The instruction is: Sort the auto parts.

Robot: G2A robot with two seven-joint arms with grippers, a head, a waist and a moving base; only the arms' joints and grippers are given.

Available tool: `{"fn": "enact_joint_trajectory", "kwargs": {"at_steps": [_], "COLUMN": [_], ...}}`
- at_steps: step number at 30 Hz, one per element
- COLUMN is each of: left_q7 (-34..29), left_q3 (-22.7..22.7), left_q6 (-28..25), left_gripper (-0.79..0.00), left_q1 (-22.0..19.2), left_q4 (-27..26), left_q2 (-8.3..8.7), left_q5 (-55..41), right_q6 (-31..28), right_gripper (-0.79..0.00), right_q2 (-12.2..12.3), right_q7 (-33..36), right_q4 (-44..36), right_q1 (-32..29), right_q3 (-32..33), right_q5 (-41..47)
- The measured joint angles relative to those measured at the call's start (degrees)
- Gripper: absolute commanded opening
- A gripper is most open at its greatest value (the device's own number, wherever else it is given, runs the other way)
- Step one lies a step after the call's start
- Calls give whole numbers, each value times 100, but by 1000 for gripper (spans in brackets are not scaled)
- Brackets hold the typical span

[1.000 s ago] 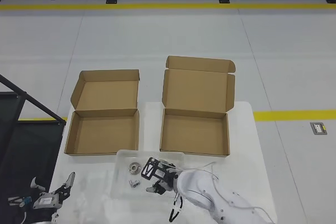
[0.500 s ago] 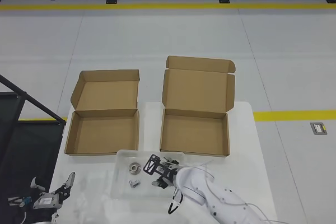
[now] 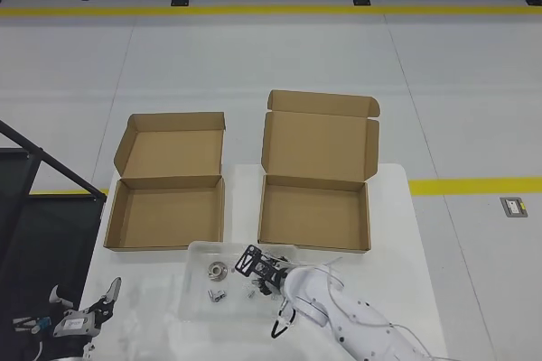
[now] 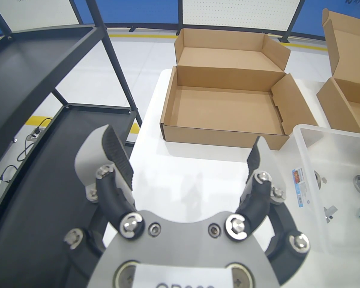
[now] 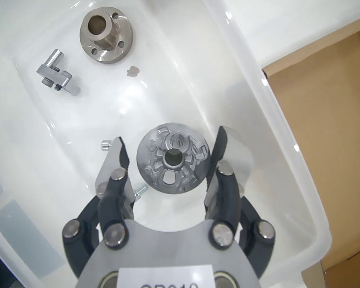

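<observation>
table (image 3: 393, 226) first: white, and it carries everything i'm working with. off its left edge stands a black shelf cart (image 3: 36, 235). at the far side of the table sit two open cardboard boxes side by side, the left box (image 3: 165, 217) and the right box (image 3: 313, 212), each with its lid folded up and back. nearer to me, just in front of the gap between them, is the clear plastic bin (image 3: 191, 271), and that's where the auto parts lie.

my right arm (image 3: 343, 316) comes in from the near right. the right gripper (image 5: 171, 142) is down inside the bin with its jaws spread apart, gripping nothing. they straddle the cast disc (image 5: 172, 161), a grey round part with a centre hole and ribbed pockets, lying flat on the bin floor close to the wall on the right-box side. one pad (image 5: 124, 157) stands clear of the disc. the other sits right at its rim, and i can't tell if it touches.

my left gripper (image 4: 183, 139) hangs over the near left corner of the table, by the cart, jaws wide apart with nothing between them.

further along the bin floor the flanged hub (image 5: 106, 38) stands on its flange, bore up. near it lies a small bracket with a pin (image 5: 55, 74). smallest of all are a knurled screw (image 5: 106, 144) just beside one right fingertip and a little bolt (image 5: 141, 190) next to the disc.
</observation>
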Motion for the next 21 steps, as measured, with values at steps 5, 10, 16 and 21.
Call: {"fn": "enact_joint_trajectory", "kwargs": {"at_steps": [5, 10, 16, 21], "left_q7": [0, 0, 0, 0], "left_q3": [0, 0, 0, 0], "left_q6": [0, 0, 0, 0], "left_gripper": [0, 0, 0, 0], "left_q1": [0, 0, 0, 0], "left_q4": [0, 0, 0, 0], "left_q2": [0, 0, 0, 0], "left_q5": [0, 0, 0, 0], "right_q6": [-159, -595, -815, -664], "right_gripper": [-785, -785, -785, -785], "right_q2": [53, 232, 415, 409], "right_q7": [54, -76, -386, -342], "right_q4": [-532, -1700, -3048, -2880], "right_q1": [-213, -659, -927, -495], "right_q3": [202, 787, 1740, 2012], "right_q5": [58, 388, 425, 63]}}
